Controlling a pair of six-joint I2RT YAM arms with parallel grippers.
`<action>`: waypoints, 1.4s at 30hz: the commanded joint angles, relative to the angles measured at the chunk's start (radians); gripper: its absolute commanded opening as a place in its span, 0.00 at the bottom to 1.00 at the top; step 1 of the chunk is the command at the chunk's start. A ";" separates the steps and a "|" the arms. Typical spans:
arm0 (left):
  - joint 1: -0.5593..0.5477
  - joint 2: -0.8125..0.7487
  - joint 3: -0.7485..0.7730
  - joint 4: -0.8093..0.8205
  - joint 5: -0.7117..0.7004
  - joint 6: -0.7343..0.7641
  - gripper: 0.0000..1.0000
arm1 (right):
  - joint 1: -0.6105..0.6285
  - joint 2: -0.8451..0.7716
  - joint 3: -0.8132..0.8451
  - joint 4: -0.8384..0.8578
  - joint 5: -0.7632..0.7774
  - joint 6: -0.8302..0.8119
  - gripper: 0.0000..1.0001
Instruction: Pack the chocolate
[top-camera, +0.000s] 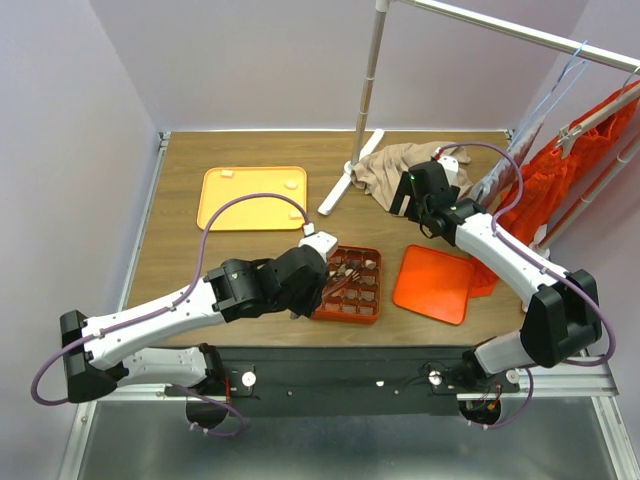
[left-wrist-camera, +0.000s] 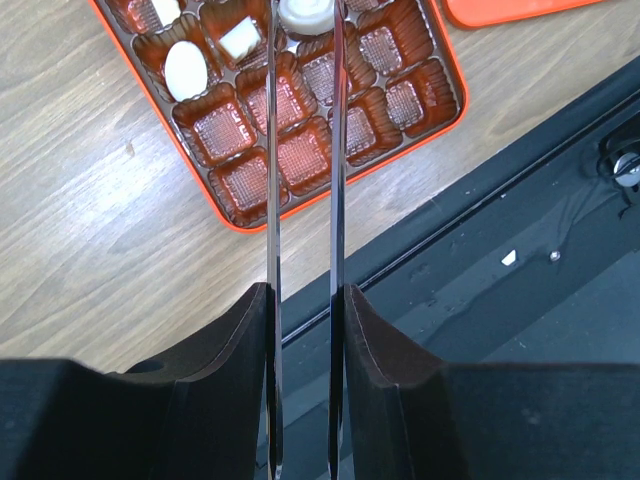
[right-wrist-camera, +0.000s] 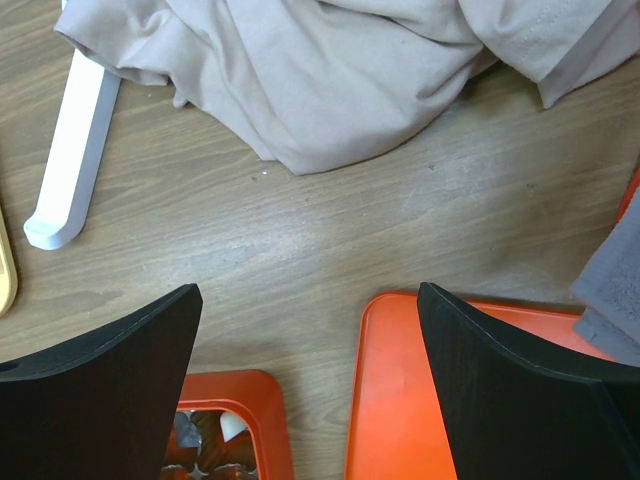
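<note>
While the right claw (right-wrist-camera: 310, 300) gapes empty, the left claw (left-wrist-camera: 305, 22) holds tongs at a round cream-white chocolate (left-wrist-camera: 302, 12).

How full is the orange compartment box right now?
Mostly empty: the box holds a few white chocolates in its far cells, while the near cells show only bare liner.

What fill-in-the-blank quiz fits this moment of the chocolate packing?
The left gripper holds tongs at a round ___ chocolate.
The right gripper holds its jaws ___.
In the top view, the flat orange tray lies ___ of the gridded box.
Missing: white; open; right.
</note>
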 joint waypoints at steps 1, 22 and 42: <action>-0.005 0.003 -0.001 0.030 -0.010 0.009 0.32 | -0.003 0.009 0.005 -0.025 -0.002 0.003 0.98; -0.007 0.013 0.036 0.033 -0.025 0.029 0.47 | -0.003 0.020 -0.002 -0.025 -0.003 0.007 0.98; 0.051 -0.047 0.105 -0.026 -0.315 -0.110 0.00 | -0.003 0.022 0.004 -0.024 -0.006 0.009 0.98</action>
